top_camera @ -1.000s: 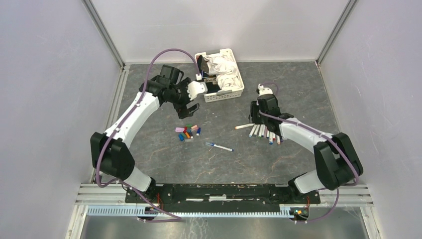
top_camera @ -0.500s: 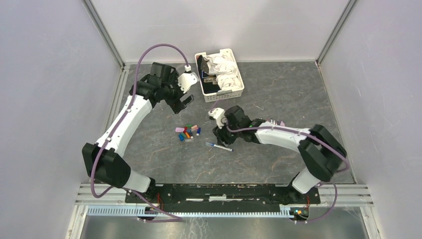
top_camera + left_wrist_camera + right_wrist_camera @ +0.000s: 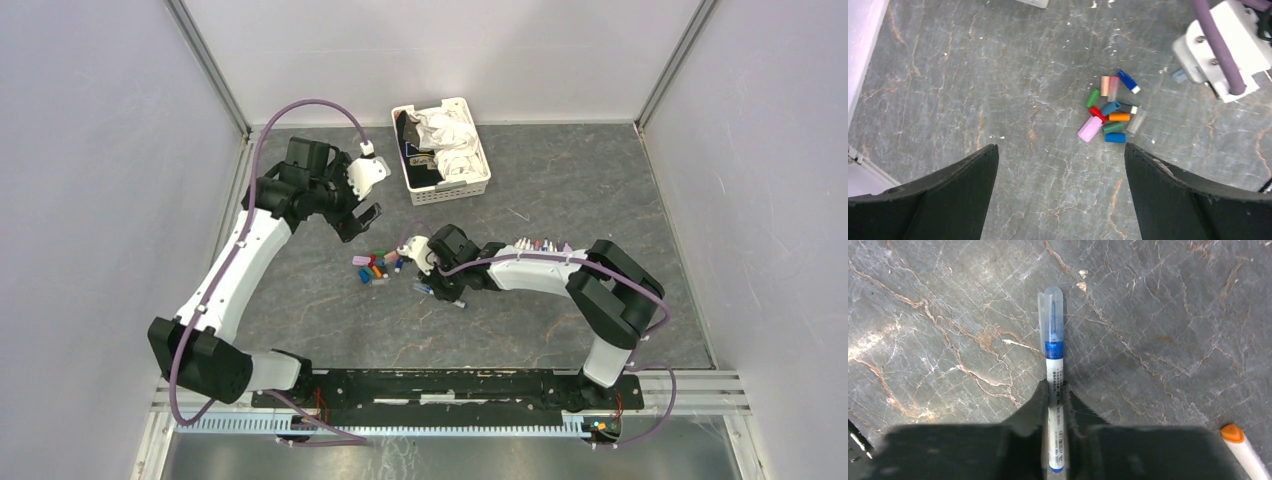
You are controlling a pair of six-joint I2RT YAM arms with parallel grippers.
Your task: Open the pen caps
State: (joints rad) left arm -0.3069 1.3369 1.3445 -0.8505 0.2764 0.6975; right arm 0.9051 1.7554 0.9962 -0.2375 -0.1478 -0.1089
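Fingers of the right gripper [image 3: 1057,392] pinch the barrel of a pen [image 3: 1054,367] lying on the table [image 3: 1173,315], its clear cap [image 3: 1050,310] on and pointing away. The left gripper [image 3: 1060,148] hangs wide and empty above the loose caps [image 3: 1108,117]. The step in hand looks like securing the pen. Next, the left gripper would need to close on the cap and pull along the barrel.

The right gripper [image 3: 1057,388] left the pens [image 3: 540,243], crossed toward the tabletop's middle and clamped the blue pen [image 3: 1054,367]; the left gripper [image 3: 358,222] withdrew leftward.
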